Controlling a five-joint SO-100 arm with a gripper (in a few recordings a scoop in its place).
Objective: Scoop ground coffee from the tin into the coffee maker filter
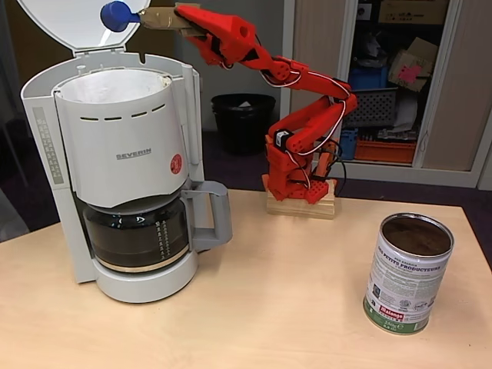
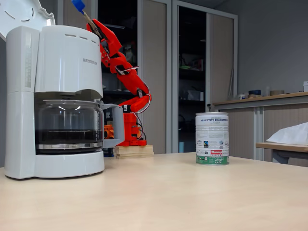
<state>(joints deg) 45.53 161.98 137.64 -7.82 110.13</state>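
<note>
— Where is everything, starting with the big pieces?

— The table (image 1: 277, 307) fills the lower frame in both fixed views. The coffee maker (image 1: 127, 165) stands at the left, lid up, with the carafe (image 1: 138, 234) seated under the basket. The white filter (image 1: 108, 86) shows at the basket's open top.

— And the arm?

— The red arm (image 1: 300, 115) rises from its wooden block at center and reaches to the upper left of the frame.

— The tin?

— The tin (image 1: 407, 273) stands at the lower right, well apart from the gripper, open, with ground coffee (image 1: 417, 234) nearly up to its rim.

— What about the gripper?

— The gripper (image 1: 184, 21) is clamped on the brown handle of a scoop (image 1: 117, 15), whose blue bowl sits above the filter's opening at the top edge.
</note>
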